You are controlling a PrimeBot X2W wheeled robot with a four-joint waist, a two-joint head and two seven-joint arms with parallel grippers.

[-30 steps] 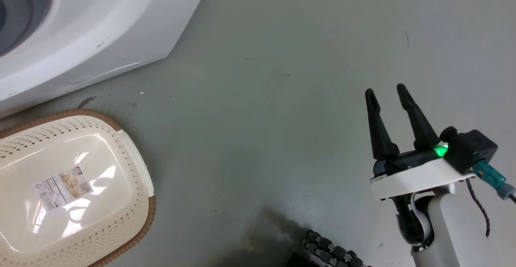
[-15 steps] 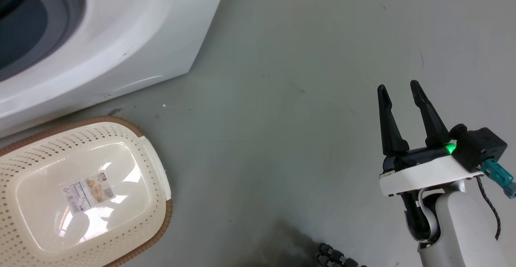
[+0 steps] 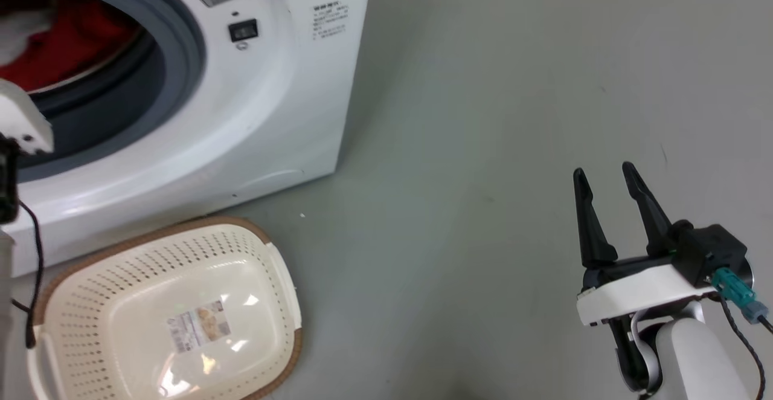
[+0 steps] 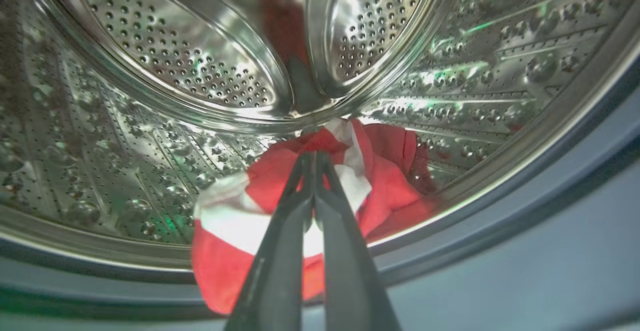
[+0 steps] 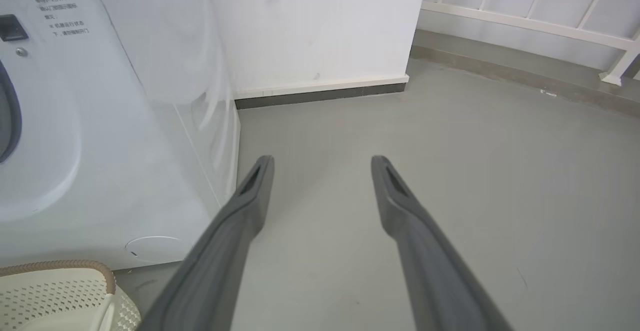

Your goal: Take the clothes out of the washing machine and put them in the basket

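The clothes [image 4: 390, 191], red with white patches, lie bunched at the front of the steel drum [image 4: 175, 61] and hang over the grey door seal. My left gripper [image 4: 313, 155] is shut, its tips pressed into the top of that bunch. In the head view the clothes [image 3: 72, 43] show red inside the porthole of the washing machine [image 3: 266, 98]. The basket [image 3: 181, 249] sits on the floor in front of the machine, with just a paper label on its bottom. My right gripper [image 3: 606, 170] hangs open over bare floor at the right, holding nothing.
My left wrist housing [image 3: 18, 122] and its dark cable cross the left edge in front of the porthole. Grey floor [image 3: 483, 116] stretches right of the machine. In the right wrist view a white wall [image 5: 310, 26] with a dark skirting stands behind the machine, and a basket corner [image 5: 60, 291] shows.
The head camera has tilted up, bringing the porthole, the red clothes and my left wrist into view. The right gripper stays open in much the same pose.
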